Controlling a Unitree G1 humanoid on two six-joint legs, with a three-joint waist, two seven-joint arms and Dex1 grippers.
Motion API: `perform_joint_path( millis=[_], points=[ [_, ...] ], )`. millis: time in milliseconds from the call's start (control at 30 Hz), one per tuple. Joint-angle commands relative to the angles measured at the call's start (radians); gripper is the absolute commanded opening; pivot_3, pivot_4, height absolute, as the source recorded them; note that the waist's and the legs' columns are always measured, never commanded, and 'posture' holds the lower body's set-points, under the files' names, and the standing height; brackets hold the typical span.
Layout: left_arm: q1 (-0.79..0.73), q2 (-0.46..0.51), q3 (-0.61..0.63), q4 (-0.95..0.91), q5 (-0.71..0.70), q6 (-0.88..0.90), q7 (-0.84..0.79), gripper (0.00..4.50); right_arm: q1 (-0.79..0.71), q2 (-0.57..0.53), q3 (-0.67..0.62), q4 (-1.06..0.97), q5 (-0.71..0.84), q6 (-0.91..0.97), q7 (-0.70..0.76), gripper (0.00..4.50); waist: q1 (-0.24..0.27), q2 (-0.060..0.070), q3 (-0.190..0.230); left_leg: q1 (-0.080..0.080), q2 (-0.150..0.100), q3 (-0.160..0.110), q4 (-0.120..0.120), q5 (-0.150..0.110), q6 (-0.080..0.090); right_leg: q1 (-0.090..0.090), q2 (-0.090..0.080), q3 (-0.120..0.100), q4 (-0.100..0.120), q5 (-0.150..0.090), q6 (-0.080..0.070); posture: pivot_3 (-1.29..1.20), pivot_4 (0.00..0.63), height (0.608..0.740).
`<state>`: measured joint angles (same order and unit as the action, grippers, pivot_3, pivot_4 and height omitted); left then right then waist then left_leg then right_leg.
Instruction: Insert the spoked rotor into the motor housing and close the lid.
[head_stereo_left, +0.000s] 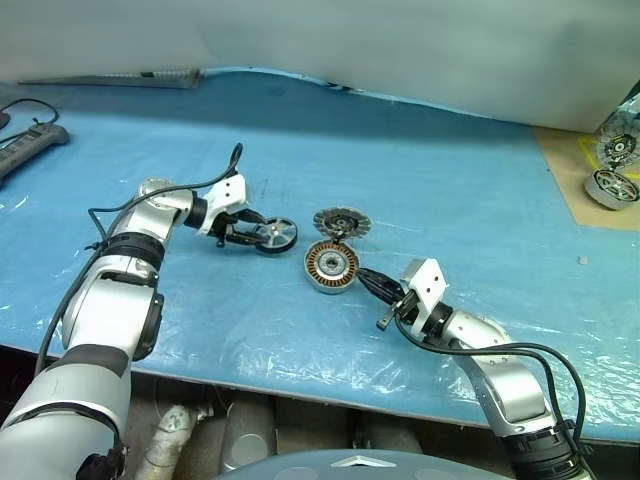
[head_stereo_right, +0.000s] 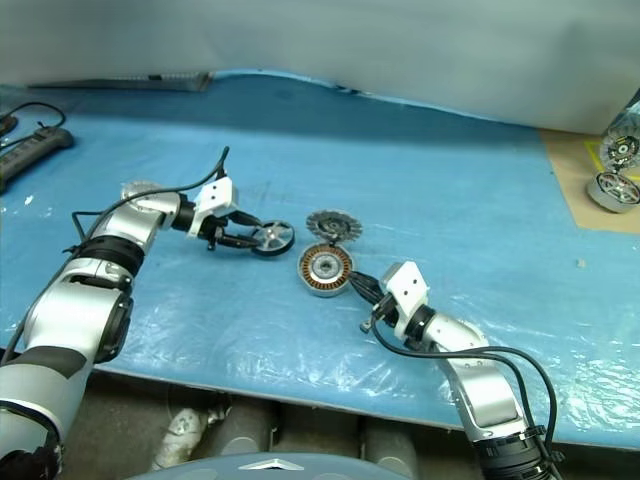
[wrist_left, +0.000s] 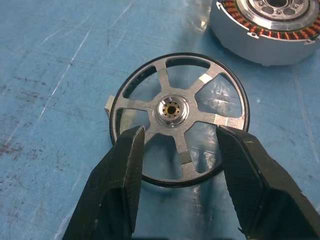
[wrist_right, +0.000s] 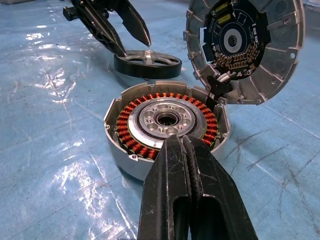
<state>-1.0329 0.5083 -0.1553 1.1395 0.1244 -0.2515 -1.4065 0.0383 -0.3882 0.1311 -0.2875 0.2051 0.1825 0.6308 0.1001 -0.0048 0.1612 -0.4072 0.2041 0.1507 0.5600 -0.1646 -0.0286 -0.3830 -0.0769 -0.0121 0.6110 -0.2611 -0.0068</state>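
The left gripper (wrist_left: 177, 150) hung half-open astride the flat rotor (wrist_left: 177, 117), gripping nothing, while the shut, empty right gripper (wrist_right: 182, 150) faced the housing (wrist_right: 167, 125).

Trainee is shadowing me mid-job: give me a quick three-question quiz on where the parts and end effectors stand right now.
1. True or false: the spoked rotor already sits inside the motor housing.
2. The lid is: A flat on the table, B propped upright at the housing's rim, C held.
3. Which end effector is shut?

Key: 1 false, it lies on the blue table at the open left end effector. 2 B. 3 The right end effector.
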Motion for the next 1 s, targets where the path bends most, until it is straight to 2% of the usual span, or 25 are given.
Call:
perform_joint_path(
  millis=[33,367,900,1000],
  points=[
    [-0.033,0.015,-0.01,0.015,0.015,-0.036,0.004,2.43,0.003,-0.001,0.001,-0.026,0.002,-0.004,-0.002,0.0,0.0,0.0,0.0,0.0,0.0,0.0,0.0,0.0,0.0,0.0,0.0,0.0,0.0,0.0,0.0,0.0,0.15,0.74],
    [-0.053,0.002,-0.03,0.069,0.058,-0.074,0.06,2.43,-0.007,0.005,0.008,-0.018,-0.004,-0.006,-0.002,0.0,0.0,0.0,0.0,0.0,0.0,0.0,0.001,0.0,0.0,0.0,0.0,0.0,0.001,0.0,0.0,0.0,0.15,0.74],
    [-0.05,-0.017,-0.044,0.081,0.076,-0.123,0.065,2.43,-0.015,0.008,0.011,-0.005,-0.007,-0.009,-0.004,0.0,0.001,0.0,0.0,0.0,0.0,0.0,0.002,0.0,0.0,0.0,0.0,0.0,0.003,0.0,0.0,0.0,0.15,0.74],
    [-0.053,-0.015,-0.041,0.082,0.076,-0.108,0.071,1.91,-0.011,0.008,0.012,-0.006,-0.008,-0.01,-0.004,0.0,0.001,0.0,0.0,0.0,0.0,0.0,0.002,0.0,0.0,0.0,0.0,0.0,0.003,0.0,0.0,0.0,0.15,0.74]
  ],
)
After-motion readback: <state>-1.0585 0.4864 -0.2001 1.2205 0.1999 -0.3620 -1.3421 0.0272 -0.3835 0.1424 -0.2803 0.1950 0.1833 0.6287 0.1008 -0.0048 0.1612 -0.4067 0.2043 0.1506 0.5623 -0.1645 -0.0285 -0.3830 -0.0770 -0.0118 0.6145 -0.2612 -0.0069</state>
